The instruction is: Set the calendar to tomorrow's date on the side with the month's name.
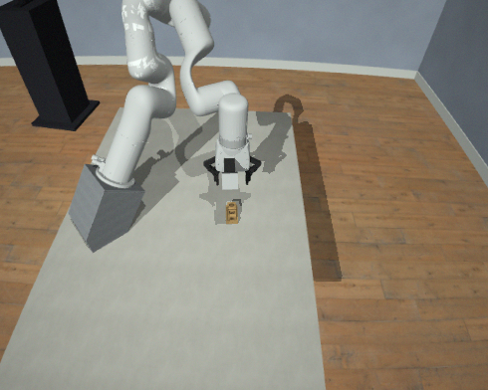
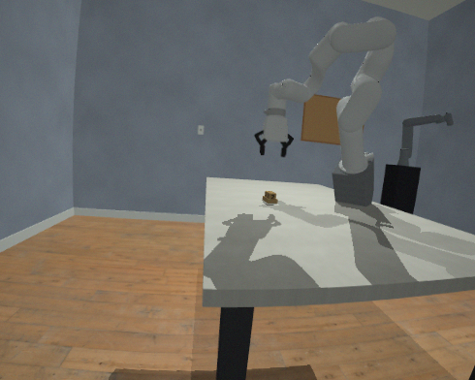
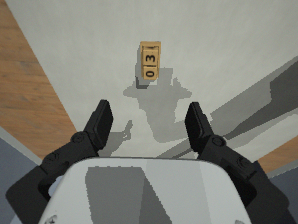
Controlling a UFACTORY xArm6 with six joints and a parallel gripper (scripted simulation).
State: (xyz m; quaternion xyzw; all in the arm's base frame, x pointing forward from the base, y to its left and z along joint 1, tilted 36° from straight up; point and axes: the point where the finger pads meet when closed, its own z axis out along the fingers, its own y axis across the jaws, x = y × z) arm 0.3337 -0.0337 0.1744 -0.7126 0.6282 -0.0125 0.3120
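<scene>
Top view. One arm (image 1: 143,109) (image 2: 363,107), mounted on a grey block (image 1: 115,209) (image 2: 354,186) at the left of the table (image 1: 183,298) (image 2: 256,289), carries one gripper (image 1: 232,182) (image 2: 272,154) (image 3: 149,110). Below it, well apart, one wooden calendar (image 1: 227,213) (image 2: 269,200) (image 3: 150,43) lies on the table toward its far end; no digit can be read with confidence here.

Exterior view. The gripper's two fingers hang spread high above the calendar, with nothing between them. The calendar's tray appears to rest flat on the table. At the far right, one second, smaller arm (image 2: 407,136) rises above one black pedestal (image 2: 401,186).

Wrist view. Two digits face the camera, a 0 (image 3: 149,73) and a 3 (image 3: 150,58), each turned sideways in this view. Two digit cubes are inferred, side by side in the tray; the seam between them is faint. If these faces are the date shown, it is probably 03, and 04 remains to be set. The task then stands at its outset: cube turning, release and final withdrawal are all left.
</scene>
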